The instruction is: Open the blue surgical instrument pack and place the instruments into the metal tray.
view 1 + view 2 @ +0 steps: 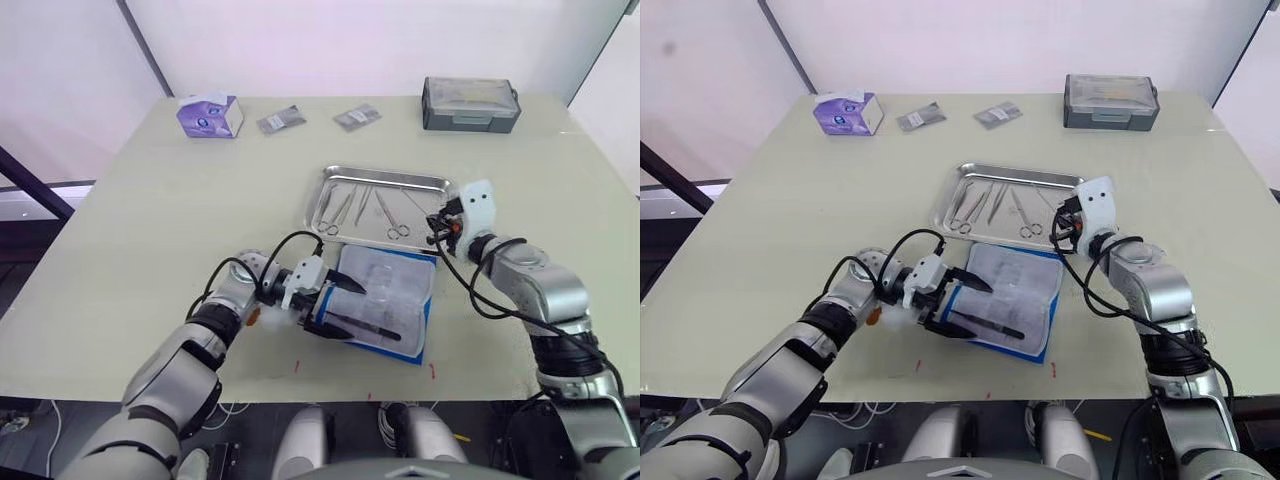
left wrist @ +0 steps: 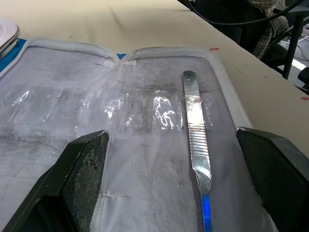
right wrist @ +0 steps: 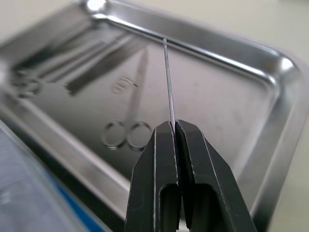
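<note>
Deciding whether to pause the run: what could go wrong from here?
1. The right gripper is shut on just the end of a thin instrument above the metal tray; so slight a pinch could let it swivel or drop early.
2. The left gripper is open around the scalpel handle lying flat on the pack's clear lining; closing may catch the plastic instead.

A pale cream table (image 1: 150, 240) is spreading out beneath both pincers and running well beyond them. White wall panels (image 1: 380, 40) are standing behind its far edge, split by a dark slanted strip (image 1: 145, 45). Past the left pincer's side, a dark bar (image 1: 35, 185) is crossing a lighter floor. Even, soft light is falling across the tabletop.
</note>
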